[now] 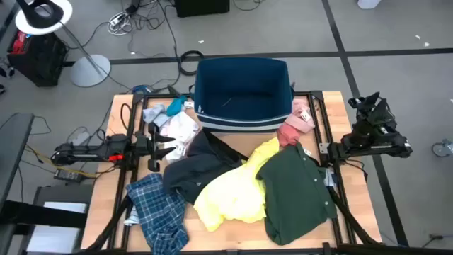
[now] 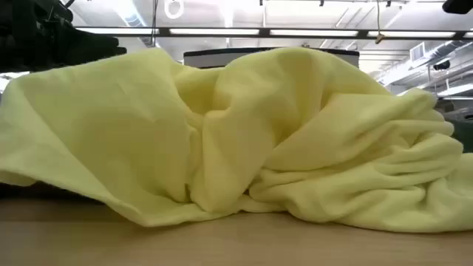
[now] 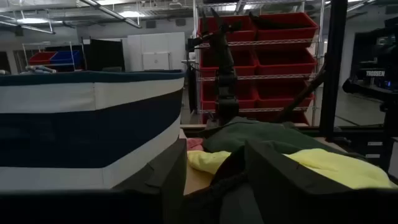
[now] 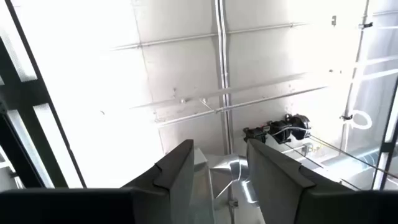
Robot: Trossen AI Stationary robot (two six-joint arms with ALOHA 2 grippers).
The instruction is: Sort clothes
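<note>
one bin (image 1: 243,92), two arms, about seven garments (yellow top (image 1: 230,191), green shirt (image 1: 296,191) among them).

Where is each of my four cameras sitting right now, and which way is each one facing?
High view: overhead, looking straight down on the table; left gripper by the clothes, right gripper off the table's right edge.
Low view: at table height, filled by the yellow top; no arm visible.
Left wrist view: looks level across the table past its own open fingers at the bin.
Right wrist view: points up at the ceiling past its open fingers.
Shared: yellow top, in all but the right wrist view.
</note>
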